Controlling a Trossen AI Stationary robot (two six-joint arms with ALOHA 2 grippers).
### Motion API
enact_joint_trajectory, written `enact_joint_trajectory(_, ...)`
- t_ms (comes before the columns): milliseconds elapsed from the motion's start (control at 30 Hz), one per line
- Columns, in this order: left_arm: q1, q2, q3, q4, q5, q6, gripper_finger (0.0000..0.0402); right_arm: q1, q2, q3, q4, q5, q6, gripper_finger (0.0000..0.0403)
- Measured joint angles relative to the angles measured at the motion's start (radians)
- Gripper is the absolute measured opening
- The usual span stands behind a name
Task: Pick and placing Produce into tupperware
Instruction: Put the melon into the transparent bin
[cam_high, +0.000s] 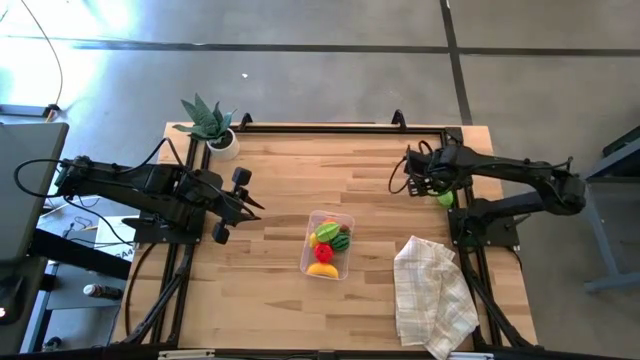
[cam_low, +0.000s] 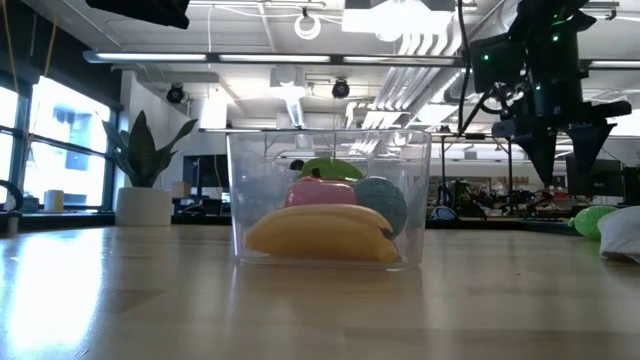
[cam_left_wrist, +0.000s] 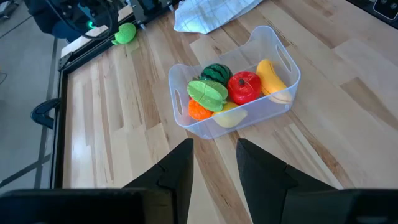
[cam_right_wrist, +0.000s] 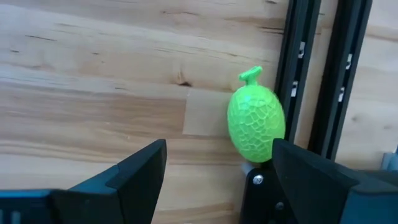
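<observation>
Clear tupperware (cam_high: 330, 245) already holds most produce; one green melon (cam_right_wrist: 255, 123) remains by the worktop rail, under the right end effector (cam_right_wrist: 214, 165), spread wide and empty.

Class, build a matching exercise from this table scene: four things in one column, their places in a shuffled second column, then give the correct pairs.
Things:
1. banana
2. green melon
3. checked cloth
4. potted plant

Places:
A. far left corner of the table
B. inside the tupperware
C. on the bare wood by the right arm's frame, under the right claw
D. near right part of the table

Pairs: 1-B, 2-C, 3-D, 4-A
</observation>
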Motion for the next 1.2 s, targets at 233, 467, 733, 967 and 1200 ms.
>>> enact_joint_trajectory(233, 0.000, 0.000, 0.000, 0.000, 0.000, 0.000, 0.0111, -0.073, 0.002, -0.036, 0.026, -0.008, -0.069, 0.0284)
enact_joint_trajectory(467, 0.000, 0.000, 0.000, 0.000, 0.000, 0.000, 0.0111, -0.114, -0.012, -0.132, 0.139, -0.096, -0.078, 0.0284)
enact_joint_trajectory(733, 0.000, 0.000, 0.000, 0.000, 0.000, 0.000, 0.0111, -0.127, -0.051, -0.132, 0.113, -0.078, -0.097, 0.0284)
enact_joint_trajectory(967, 0.000, 0.000, 0.000, 0.000, 0.000, 0.000, 0.0111, -0.161, -0.051, -0.134, 0.107, -0.078, -0.109, 0.0284)
enact_joint_trajectory(1200, 0.000, 0.000, 0.000, 0.000, 0.000, 0.000, 0.0111, -0.197, -0.051, -0.134, 0.108, -0.078, -0.108, 0.0284)
